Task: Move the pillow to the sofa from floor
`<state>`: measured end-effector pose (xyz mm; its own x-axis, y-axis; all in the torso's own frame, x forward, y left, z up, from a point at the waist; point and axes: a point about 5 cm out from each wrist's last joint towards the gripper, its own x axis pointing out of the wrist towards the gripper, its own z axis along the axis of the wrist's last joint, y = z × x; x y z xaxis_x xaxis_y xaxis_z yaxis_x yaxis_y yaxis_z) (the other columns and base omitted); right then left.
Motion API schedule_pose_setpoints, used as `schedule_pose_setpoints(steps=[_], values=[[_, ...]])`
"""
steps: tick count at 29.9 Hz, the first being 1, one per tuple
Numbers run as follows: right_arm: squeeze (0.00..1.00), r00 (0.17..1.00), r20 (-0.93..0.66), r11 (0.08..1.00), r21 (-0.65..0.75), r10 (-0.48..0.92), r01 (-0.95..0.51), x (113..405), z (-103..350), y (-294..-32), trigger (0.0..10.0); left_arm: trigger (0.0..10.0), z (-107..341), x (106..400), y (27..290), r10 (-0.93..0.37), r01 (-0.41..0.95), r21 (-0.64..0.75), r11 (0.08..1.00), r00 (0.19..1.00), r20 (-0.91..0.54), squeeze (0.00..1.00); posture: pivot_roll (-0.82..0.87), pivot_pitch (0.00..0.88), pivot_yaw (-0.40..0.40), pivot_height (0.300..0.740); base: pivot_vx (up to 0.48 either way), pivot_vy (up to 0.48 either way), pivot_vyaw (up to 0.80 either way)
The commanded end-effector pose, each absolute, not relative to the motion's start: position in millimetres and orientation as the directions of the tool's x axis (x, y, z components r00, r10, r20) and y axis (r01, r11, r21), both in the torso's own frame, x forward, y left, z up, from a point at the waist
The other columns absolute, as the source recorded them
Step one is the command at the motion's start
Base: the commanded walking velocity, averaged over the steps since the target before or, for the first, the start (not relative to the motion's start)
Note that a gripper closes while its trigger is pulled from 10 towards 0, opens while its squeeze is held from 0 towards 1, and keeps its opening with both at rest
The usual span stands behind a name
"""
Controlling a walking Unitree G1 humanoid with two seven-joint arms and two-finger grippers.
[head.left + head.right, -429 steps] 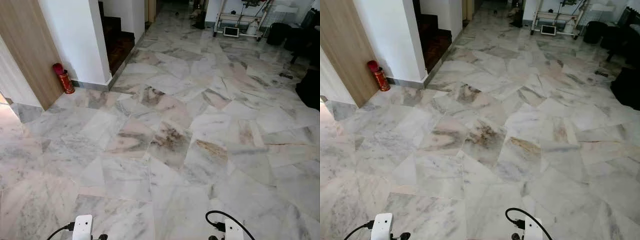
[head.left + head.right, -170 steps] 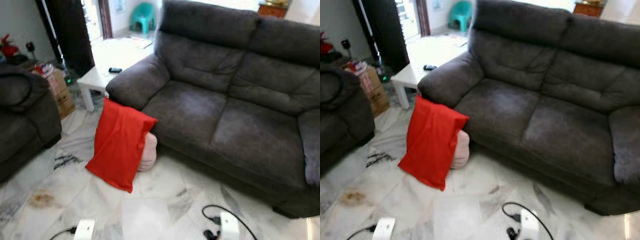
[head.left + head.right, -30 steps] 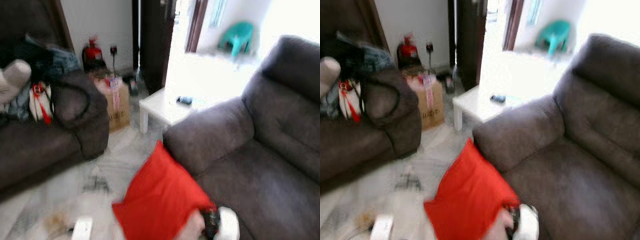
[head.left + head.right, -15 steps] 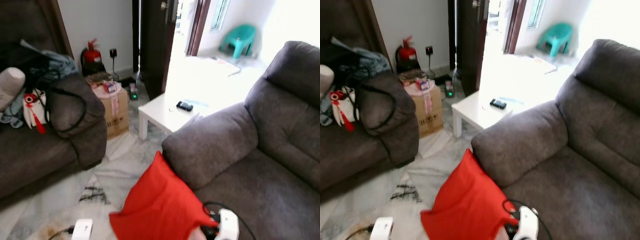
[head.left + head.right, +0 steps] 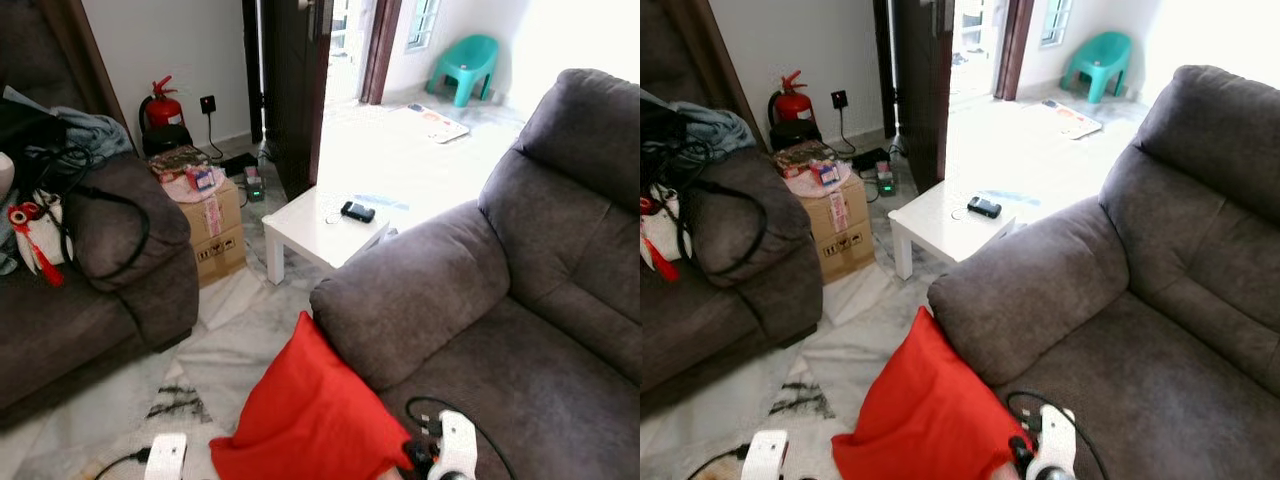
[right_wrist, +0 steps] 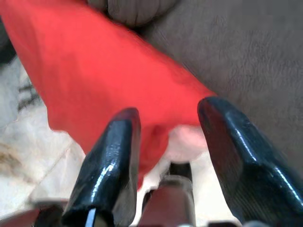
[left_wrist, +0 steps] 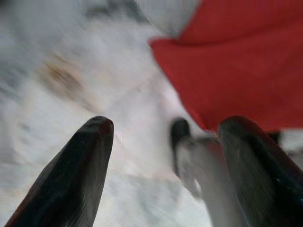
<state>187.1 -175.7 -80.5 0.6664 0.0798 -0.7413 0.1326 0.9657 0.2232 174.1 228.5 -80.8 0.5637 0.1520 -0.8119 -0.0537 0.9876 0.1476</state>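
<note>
Red pillow (image 5: 315, 420): leaning against grey sofa (image 5: 500, 330) armrest.
Right gripper (image 6: 171, 137): fingers spread, at pillow edge.
Left gripper (image 7: 165, 156): fingers spread, above marble floor (image 7: 71, 94).

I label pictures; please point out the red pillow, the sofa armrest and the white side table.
red pillow (image 5: 315, 410), left eye view, middle of cover.
sofa armrest (image 5: 410, 290), left eye view, top.
white side table (image 5: 945, 222), right eye view, bare tabletop.

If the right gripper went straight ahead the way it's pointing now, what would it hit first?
Most likely the red pillow, which lies directly beyond the open jaws of the right gripper; the grey sofa sits just past it.
</note>
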Motion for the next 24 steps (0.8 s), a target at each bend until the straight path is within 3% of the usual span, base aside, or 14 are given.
schedule_pose_setpoints(steps=[1, 4, 5, 6, 7, 8, 12, 16, 24], values=[[0.0, 0.723, -0.689, 0.965, 0.222, 0.054, 0.139, 203, -70, -185, 10.0, 10.0, -77, 179, 229, 0.189, -0.047, 0.204, 0.978, 0.61, -0.769, 0.0, 0.02, 0.0, -0.055, 0.74, 0.0, 0.0, 0.0], [0.0, 0.759, -0.648, 0.966, 0.229, 0.058, 0.122, 214, -62, -188, 10.0, 10.0, -73, 182, 232, 0.245, -0.111, 0.23, 0.967, 0.661, -0.709, 0.0, 0.03, 0.0, -0.062, 0.74, 0.0, 0.0, 0.0], [0.0, 0.77, -0.636, 0.966, 0.232, 0.06, 0.116, 217, -60, -188, 10.0, 10.0, -61, 199, 232, 0.257, -0.126, 0.245, 0.961, 0.727, -0.636, 0.0, 0.03, 0.0, -0.062, 0.74, 0.0, 0.0, 0.0], [0.0, 0.797, -0.601, 0.968, 0.232, 0.064, 0.097, 224, -54, -189, 10.0, 10.0, -9, 260, 235, 0.243, -0.162, 0.235, 0.958, 0.895, -0.374, 0.0, 0.04, 0.0, -0.064, 0.74, 0.0, 0.0, 0.0], [0.0, 0.797, -0.601, 0.968, 0.232, 0.064, 0.097, 224, -54, -189, 10.0, 10.0, -9, 260, 235, 0.243, -0.162, 0.235, 0.958, 0.895, -0.374, 0.0, 0.04, 0.0, -0.064, 0.74, 0.0, 0.0, 0.0], [0.0, 0.822, -0.565, 0.969, 0.231, 0.062, 0.085, 232, -48, -189, 10.0, 10.0, 23, 288, 234, 0.194, -0.143, 0.218, 0.965, 0.953, -0.233, 0.0, 0.04, 0.0, -0.064, 0.74, 0.0, 0.0, 0.0], [0.0, 0.894, -0.445, 0.968, 0.24, 0.045, 0.07, 255, -28, -190, 10.0, 10.0, 47, 303, 222, 0.097, -0.067, 0.266, 0.962, 0.99, -0.104, 0.0, 0.03, 0.0, -0.052, 0.74, 0.0, 0.0, 0.0], [0.0, 0.928, -0.371, 0.967, 0.251, 0.046, 0.052, 265, -16, -187, 10.0, 10.0, 65, 310, 214, 0.076, -0.075, 0.241, 0.968, 0.997, 0.003, 0.0, 0.04, 0.0, -0.053, 0.74, 0.0, 0.0, 0.0], [0.0, 0.988, -0.151, 0.973, 0.228, -0.012, 0.047, 267, 8, -190, 10.0, 10.0, 92, 310, 193, -0.006, -0.032, 0.247, 0.969, 0.989, 0.15, 0.0, 0.04, 0.0, -0.05, 0.74, 0.0, 0.0, 0.0]])
